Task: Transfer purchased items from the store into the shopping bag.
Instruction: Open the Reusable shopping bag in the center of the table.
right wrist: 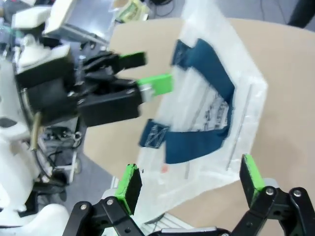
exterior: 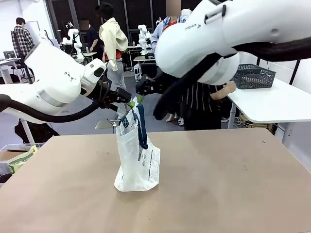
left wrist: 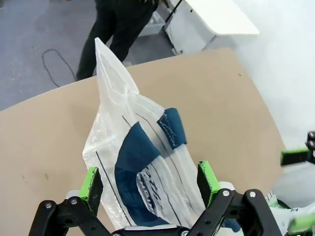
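You have both claws spread wide, holding nothing: your left gripper (left wrist: 149, 181) and right gripper (right wrist: 190, 183) hover at the top of the translucent shopping bag (exterior: 138, 167), which stands upright mid-table (exterior: 233, 184), its navy handles (exterior: 142, 128) hanging down over its side.

Lab space, white worktables (exterior: 277, 104)

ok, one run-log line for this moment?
left gripper: open, over shopping bag top | right gripper: open, by bag top | bag: upright on table | held: nothing
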`<state>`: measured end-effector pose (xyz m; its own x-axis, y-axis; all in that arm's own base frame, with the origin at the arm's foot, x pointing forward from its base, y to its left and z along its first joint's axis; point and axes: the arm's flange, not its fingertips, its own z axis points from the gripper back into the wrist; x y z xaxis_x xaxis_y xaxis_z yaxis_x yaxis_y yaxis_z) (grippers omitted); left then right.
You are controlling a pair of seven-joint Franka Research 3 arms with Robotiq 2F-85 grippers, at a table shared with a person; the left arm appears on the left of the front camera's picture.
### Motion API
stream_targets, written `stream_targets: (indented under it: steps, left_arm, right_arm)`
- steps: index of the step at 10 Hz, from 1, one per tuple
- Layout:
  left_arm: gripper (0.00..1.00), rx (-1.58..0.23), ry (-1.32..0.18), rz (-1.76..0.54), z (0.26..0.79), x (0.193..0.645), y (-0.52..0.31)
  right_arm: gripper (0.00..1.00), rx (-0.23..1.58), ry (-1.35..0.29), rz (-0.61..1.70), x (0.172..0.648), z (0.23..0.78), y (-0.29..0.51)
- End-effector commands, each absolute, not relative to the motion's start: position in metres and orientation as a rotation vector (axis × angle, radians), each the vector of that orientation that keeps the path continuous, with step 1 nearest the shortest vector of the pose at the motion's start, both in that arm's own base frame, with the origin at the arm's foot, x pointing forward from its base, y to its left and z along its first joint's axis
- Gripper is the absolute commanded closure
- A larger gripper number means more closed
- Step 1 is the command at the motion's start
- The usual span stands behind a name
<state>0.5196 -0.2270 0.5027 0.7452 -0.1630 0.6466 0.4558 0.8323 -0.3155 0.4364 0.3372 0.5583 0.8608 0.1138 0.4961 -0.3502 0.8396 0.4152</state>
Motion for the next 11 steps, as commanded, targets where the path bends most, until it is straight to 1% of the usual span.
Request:
stream_targets:
  steps: [1,3,7,11]
  left_arm:
    - [0.00,-0.478,-0.628,-0.347,0.499,0.540,-0.223]
    - [0.00,-0.500,-0.622,-0.341,0.496,0.548,-0.225]
    - [0.00,-0.509,-0.572,-0.350,0.492,0.553,-0.226]
    - [0.00,-0.452,-0.527,-0.337,0.478,0.558,-0.231]
  right_arm:
    - [0.00,0.591,-0.382,0.353,0.438,0.552,0.351]
    - [0.00,0.537,-0.303,0.385,0.441,0.538,0.364]
    - [0.00,0.455,-0.293,0.312,0.462,0.510,0.368]
    - [0.00,0.448,-0.262,0.311,0.472,0.501,0.376]
